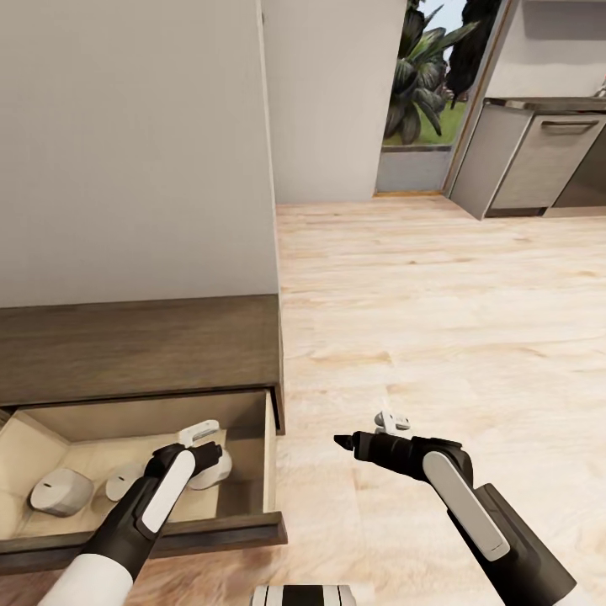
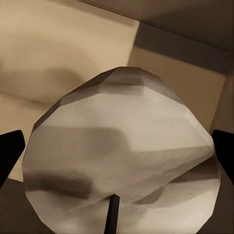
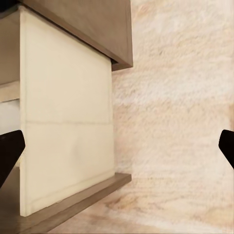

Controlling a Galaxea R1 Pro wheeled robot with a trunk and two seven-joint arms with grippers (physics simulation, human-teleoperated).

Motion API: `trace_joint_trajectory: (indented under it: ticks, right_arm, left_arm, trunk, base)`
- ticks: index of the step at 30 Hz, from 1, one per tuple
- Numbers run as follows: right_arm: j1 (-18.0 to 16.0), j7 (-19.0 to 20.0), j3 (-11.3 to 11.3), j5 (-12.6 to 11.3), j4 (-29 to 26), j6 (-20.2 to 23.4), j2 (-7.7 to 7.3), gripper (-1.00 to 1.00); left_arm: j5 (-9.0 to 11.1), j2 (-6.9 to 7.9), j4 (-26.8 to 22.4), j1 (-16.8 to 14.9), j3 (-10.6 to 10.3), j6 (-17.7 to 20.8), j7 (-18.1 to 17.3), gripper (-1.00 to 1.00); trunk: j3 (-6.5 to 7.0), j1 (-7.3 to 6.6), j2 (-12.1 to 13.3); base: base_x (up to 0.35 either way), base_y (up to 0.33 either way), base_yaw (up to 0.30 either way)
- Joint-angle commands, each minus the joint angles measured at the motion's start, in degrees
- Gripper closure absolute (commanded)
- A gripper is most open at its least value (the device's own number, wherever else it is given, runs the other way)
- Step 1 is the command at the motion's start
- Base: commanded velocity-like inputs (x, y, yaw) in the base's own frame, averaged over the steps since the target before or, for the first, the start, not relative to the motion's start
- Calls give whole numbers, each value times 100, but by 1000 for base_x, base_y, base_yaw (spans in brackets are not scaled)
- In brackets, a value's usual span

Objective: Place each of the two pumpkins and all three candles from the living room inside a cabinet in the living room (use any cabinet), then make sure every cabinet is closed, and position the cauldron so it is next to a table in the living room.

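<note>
A pale plank floor point(image 1: 438, 320) runs from a plain light wall toward a glass door with plants outside and grey kitchen units in the far right corner; against the wall stands the long, low dark-brown wood cabinet point(image 1: 139, 349), its end drawer point(image 1: 271, 454) pulled out so the pale interior is open from above. Two short, squat beige-grey candles lie toward the drawer's left side, one point(image 1: 61, 491) near the left wall and a second point(image 1: 124, 482) just beside it, placed there as the task's storage asks. The left gripper point(image 1: 202, 450) reaches down into the drawer with a third squat pale candle point(image 2: 122, 156) directly at its tips, near the drawer's right wall; in the left wrist view this candle sits between the two dark fingertips point(image 2: 9, 151), which stand wide at either side of it, so the jaws look open around it rather than clamped, though I cannot tell if they touch it. That suggests the candle is being set down beside the others. The right gripper point(image 1: 343, 441) hangs over the floor just off the drawer's right corner, its jaws spread wide and holding nothing, with the drawer's side panel point(image 3: 68, 112) ahead of it, probably waiting to push the drawer shut.
</note>
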Motion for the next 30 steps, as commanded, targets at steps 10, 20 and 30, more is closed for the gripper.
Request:
trace_joint_trajectory:
  ticks: [10, 20, 30]
  right_arm:
    - [-4, -56, 10, -67, -1, 2, -7, -100]
    - [-5, -56, 10, -72, 2, 2, -13, -100]
    - [-5, -56, 10, -68, -3, 2, -12, -100]
  left_arm:
    - [51, 10, -8, -3, -21, 2, 59, 100]
    - [37, 25, -8, -3, -21, -6, 59, 100]
    - [-168, 21, 1, -3, -15, -65, 67, 100]
  trunk:
    - [-5, 0, -2]
    - [-130, 154, -283]
    - [-326, 297, -531]
  base:
    - [87, 0, 0]
    - [2, 0, 0]
    - [0, 0, 0]
